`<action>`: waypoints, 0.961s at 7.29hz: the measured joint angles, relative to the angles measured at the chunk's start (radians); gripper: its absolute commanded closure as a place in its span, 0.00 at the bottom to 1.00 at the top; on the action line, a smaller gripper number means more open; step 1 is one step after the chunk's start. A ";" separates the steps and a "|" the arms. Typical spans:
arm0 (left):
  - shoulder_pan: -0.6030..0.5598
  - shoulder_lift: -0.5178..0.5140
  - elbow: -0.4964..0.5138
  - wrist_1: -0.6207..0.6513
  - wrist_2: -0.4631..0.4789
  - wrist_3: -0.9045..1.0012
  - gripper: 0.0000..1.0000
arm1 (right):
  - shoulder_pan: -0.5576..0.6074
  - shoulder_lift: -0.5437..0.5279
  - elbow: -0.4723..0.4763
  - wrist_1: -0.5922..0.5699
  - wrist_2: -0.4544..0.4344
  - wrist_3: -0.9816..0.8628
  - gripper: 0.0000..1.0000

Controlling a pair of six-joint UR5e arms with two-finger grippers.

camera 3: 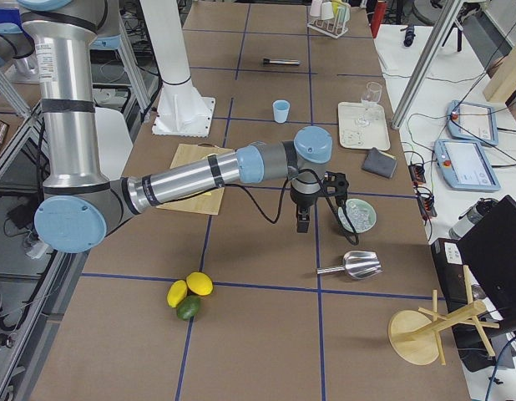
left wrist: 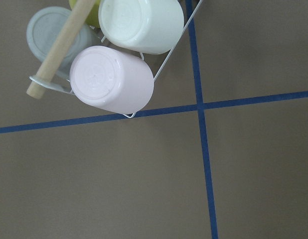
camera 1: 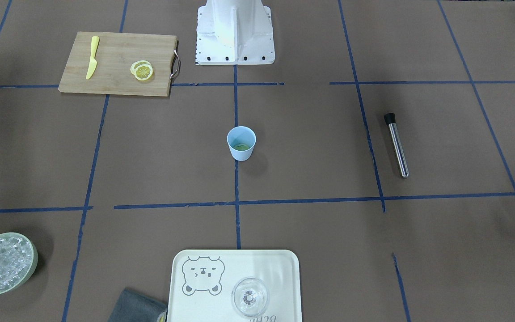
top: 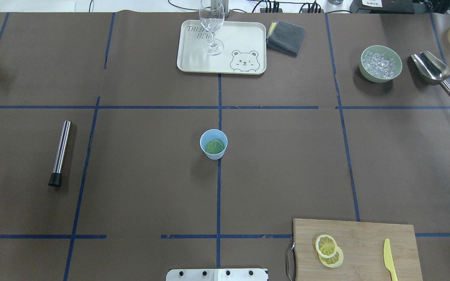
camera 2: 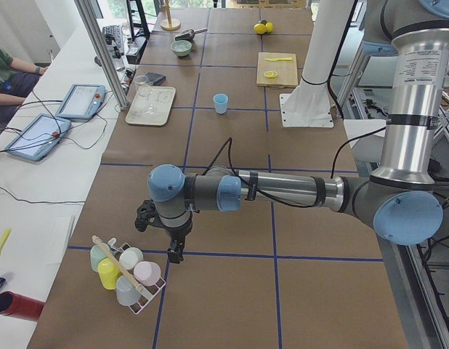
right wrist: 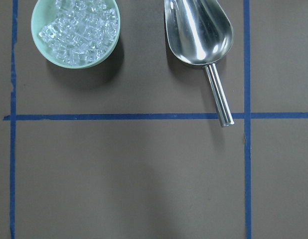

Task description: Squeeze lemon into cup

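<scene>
Two overlapping lemon slices lie on a wooden cutting board beside a yellow plastic knife; they also show in the overhead view. The pale-blue cup stands upright at the table's middle, with a green round slice at its bottom. My left gripper hangs over the table's left end beside a cup rack, far from the cup. My right gripper hangs next to the ice bowl. I cannot tell whether either gripper is open or shut. Neither wrist view shows fingers.
A cream tray holds a clear stemmed glass, with a grey cloth beside it. A green bowl of ice and a metal scoop stand far right. A steel muddler lies left. Whole lemons and a lime lie at the right end.
</scene>
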 measured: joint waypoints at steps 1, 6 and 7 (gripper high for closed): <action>-0.001 0.005 -0.002 -0.029 -0.012 0.009 0.00 | 0.005 -0.004 0.002 0.000 0.009 0.000 0.00; -0.002 0.024 -0.015 -0.098 -0.059 0.051 0.00 | 0.019 -0.025 0.000 0.002 0.015 0.000 0.00; -0.003 0.024 -0.016 -0.099 -0.059 0.052 0.00 | 0.024 -0.038 0.001 0.004 0.015 -0.001 0.00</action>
